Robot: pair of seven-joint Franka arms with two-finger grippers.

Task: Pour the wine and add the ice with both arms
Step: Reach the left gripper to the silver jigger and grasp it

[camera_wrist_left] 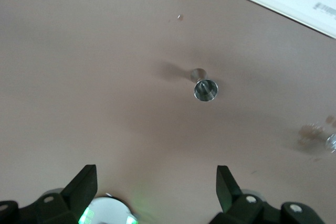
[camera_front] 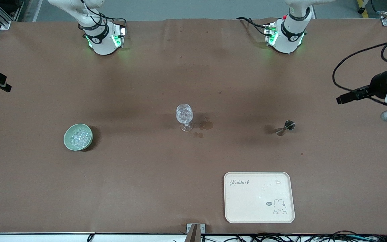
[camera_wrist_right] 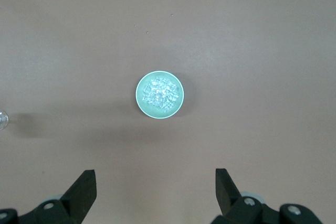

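The brown counter carries a cream rabbit tray near the front camera. A pale green bowl toward the right arm's end holds the ice. A stemmed glass stands mid-counter, a metal jigger toward the left arm's end. The right claw hangs wide over the bowl; the left claw, wide, hangs over the jigger.

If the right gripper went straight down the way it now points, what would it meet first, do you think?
Probably the pale green bowl with the ice: it sits nearly centred ahead of the open right gripper, high above the table. Nothing shows in between, though depth is unclear.
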